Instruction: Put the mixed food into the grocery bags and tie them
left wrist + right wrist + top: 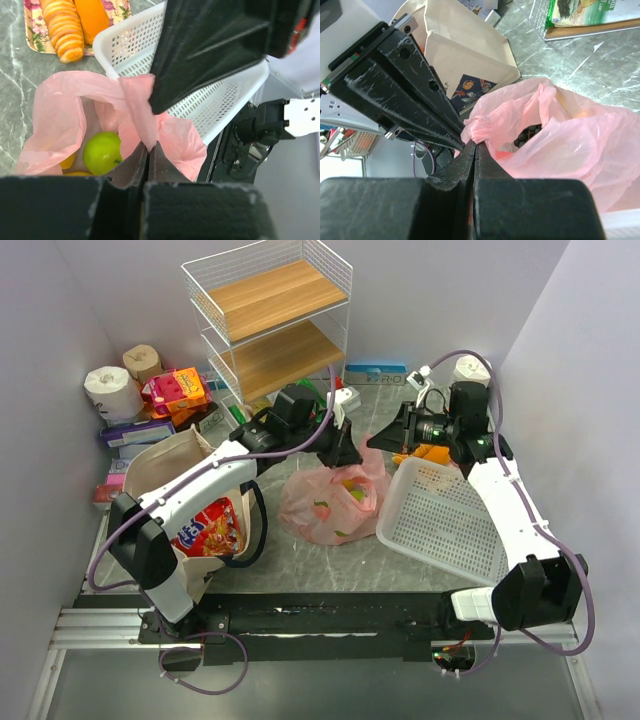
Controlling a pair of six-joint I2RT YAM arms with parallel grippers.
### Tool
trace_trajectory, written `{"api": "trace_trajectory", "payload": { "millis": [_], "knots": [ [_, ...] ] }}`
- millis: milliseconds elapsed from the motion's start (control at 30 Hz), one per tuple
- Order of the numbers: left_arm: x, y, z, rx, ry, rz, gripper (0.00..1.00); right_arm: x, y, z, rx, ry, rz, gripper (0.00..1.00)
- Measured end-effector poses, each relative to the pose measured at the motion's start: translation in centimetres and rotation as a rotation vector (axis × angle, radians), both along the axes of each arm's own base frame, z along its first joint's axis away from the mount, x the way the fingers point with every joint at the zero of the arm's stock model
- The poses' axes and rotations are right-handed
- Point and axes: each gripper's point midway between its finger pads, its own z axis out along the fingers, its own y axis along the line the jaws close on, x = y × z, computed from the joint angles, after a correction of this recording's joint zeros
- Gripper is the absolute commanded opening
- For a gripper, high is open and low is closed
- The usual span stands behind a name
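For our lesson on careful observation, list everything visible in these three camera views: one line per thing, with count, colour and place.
pink plastic bag: one, pink, table centre, between tote and basket
green apple: one, green, inside the pink plastic bag
dark grapes: one bunch, dark, inside the same bag
canvas tote: one, beige, table left
snack packet: one, red, at the tote's opening
basket: one, white, right of the bag
toilet-paper rolls: three, whitish, back corners
wire shelf: one, white with wooden boards, back centre
left gripper: one, black, shut on the bag's plastic
right gripper: one, black, shut on bunched bag plastic
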Motion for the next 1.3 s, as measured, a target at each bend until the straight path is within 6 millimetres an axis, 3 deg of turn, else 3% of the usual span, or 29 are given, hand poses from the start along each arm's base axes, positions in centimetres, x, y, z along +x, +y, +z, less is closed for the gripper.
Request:
{"api": "trace_trajectory", "payload": {
  "millis": [333,467,633,700,900,967,1100,1300],
  "knots": [
    [1.3,0.5,1.2,-0.091,0.051,0.032,0.01,-1.9,-0.5,1.4,-0.004,-0.061,-0.015,0.00],
    [1.6,1.2,0.6,-0.094,0.114,0.055,0.01,-3.5,-0.3,1.7,-0.010,-0.101,0.001,0.00],
    [1.5,1.6,0.1,-0.087,0.154,0.050,0.16,-4.5,0.3,0.2,-0.021,-0.082,0.018,0.00],
    [1.5,1.8,-0.4,-0.080,0.164,0.050,0.32,-4.5,0.1,-0.6,-0.030,-0.061,0.003,0.00],
    [1.4,2.5,-1.8,-0.057,0.196,0.053,0.49,-4.1,-0.1,-1.0,-0.041,-0.048,-0.027,0.00],
    [1.3,2.6,-2.3,-0.050,0.206,0.055,0.47,-3.9,-0.2,-1.1,-0.045,-0.047,-0.036,0.00],
    [1.2,2.7,-2.8,-0.041,0.218,0.058,0.32,-3.8,-0.3,-1.1,-0.051,-0.048,-0.047,0.00],
    [1.2,3.1,-2.0,-0.054,0.192,0.077,0.34,-3.6,-0.4,-1.0,-0.063,-0.051,-0.058,0.00]
  ]
}}
